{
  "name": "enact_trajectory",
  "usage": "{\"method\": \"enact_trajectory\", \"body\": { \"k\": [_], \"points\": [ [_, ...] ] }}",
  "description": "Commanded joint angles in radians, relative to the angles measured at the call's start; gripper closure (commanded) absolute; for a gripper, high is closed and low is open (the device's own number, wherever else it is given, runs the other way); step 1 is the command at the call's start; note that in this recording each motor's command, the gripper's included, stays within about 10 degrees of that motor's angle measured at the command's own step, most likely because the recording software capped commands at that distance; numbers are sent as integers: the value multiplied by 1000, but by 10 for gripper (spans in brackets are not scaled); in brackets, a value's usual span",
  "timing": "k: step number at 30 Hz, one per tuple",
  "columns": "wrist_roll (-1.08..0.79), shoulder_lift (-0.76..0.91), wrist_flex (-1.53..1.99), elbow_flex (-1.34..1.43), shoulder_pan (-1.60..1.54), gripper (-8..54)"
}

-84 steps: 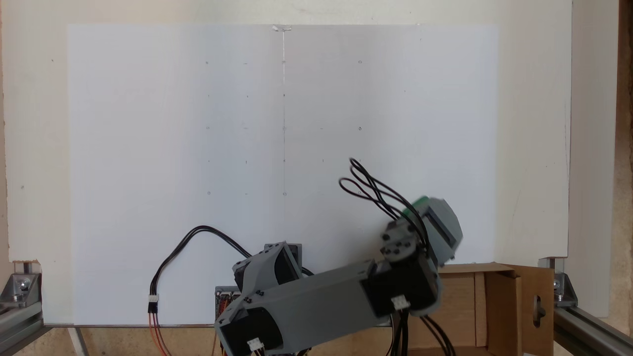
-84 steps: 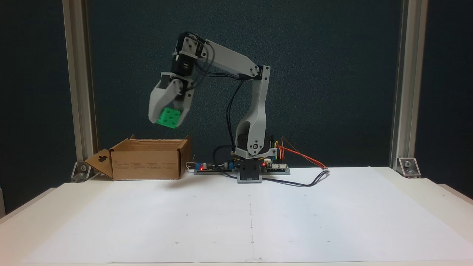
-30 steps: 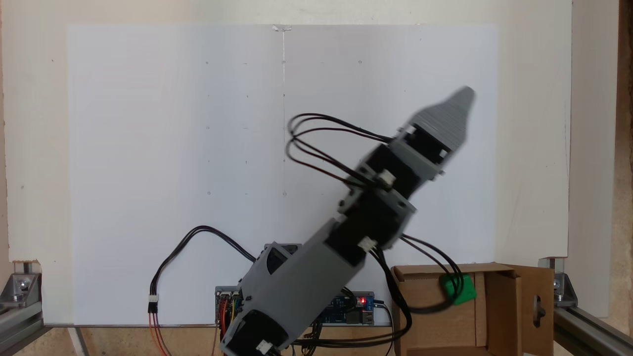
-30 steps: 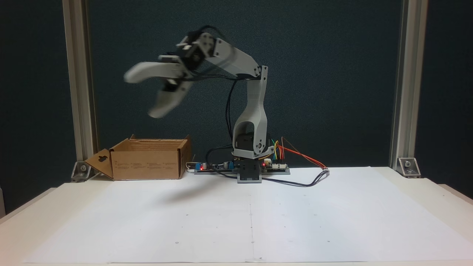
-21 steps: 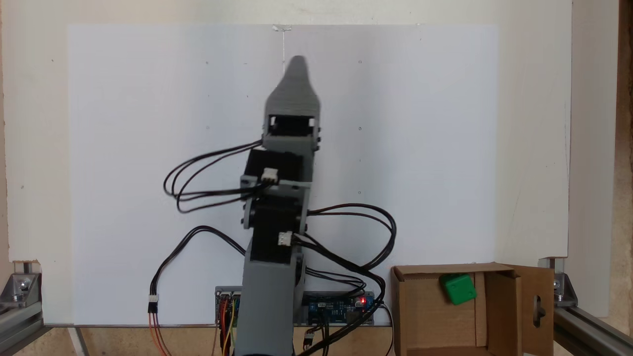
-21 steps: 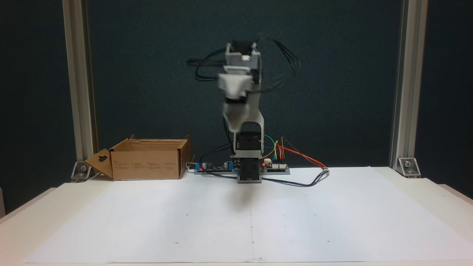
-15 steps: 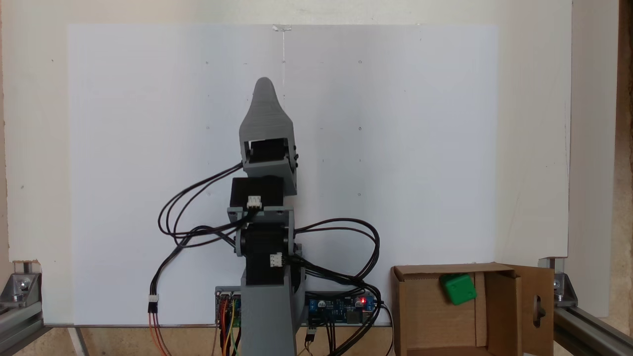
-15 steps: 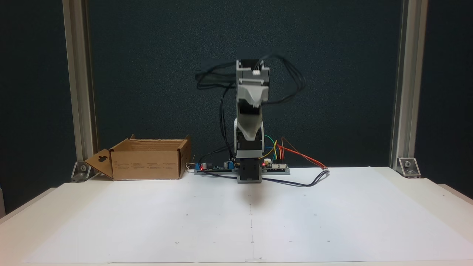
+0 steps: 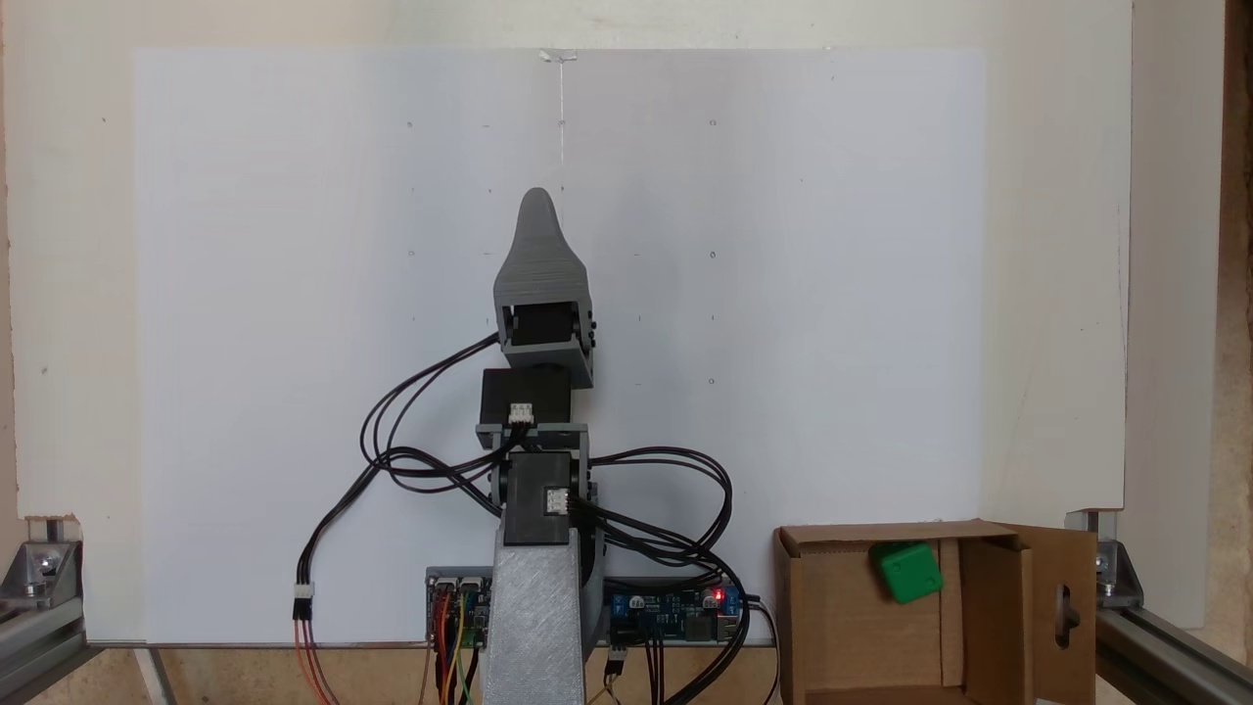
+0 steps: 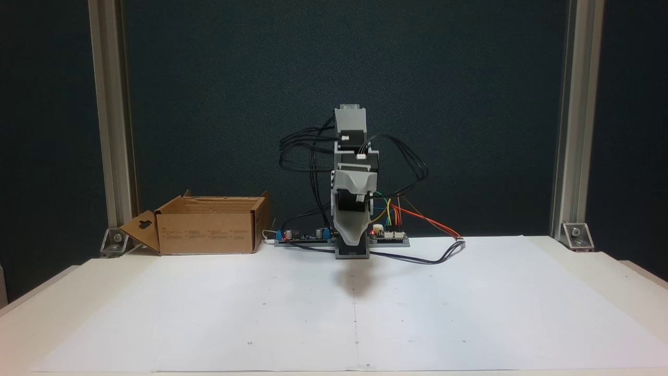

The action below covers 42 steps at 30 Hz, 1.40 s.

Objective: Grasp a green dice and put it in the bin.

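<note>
The green dice (image 9: 907,572) lies inside the bin (image 9: 832,587), a brown cardboard box at the lower right of a fixed view, close to the box's far wall. In the other fixed view the bin (image 10: 209,230) stands at the left rear of the table and its walls hide the dice. My gripper (image 9: 536,201) points along the table's centre line, far to the left of the bin and holding nothing. Seen head-on, the gripper (image 10: 350,241) hangs low over the white sheet in front of the arm's base. Its jaws lie one behind the other, so the gap is hidden.
A white paper sheet (image 9: 294,294) covers the table. Circuit boards and loose cables (image 10: 396,230) sit around the arm's base. Aluminium frame posts (image 10: 107,130) stand at both rear corners. The bin's slotted flap (image 9: 1062,607) folds outward.
The gripper let the dice go over the bin, and the dice now rests inside. The arm swung back to the centre line and folded down low.
</note>
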Motion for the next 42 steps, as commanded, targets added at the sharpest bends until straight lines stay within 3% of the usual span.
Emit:
{"method": "enact_trajectory", "body": {
  "k": [1, 20, 42],
  "points": [
    [46, 110, -167, -5, 2, 13],
    [43, 112, -919, 258, 5, 24],
    [43, 112, -1117, 420, 55, 23]
  ]
}}
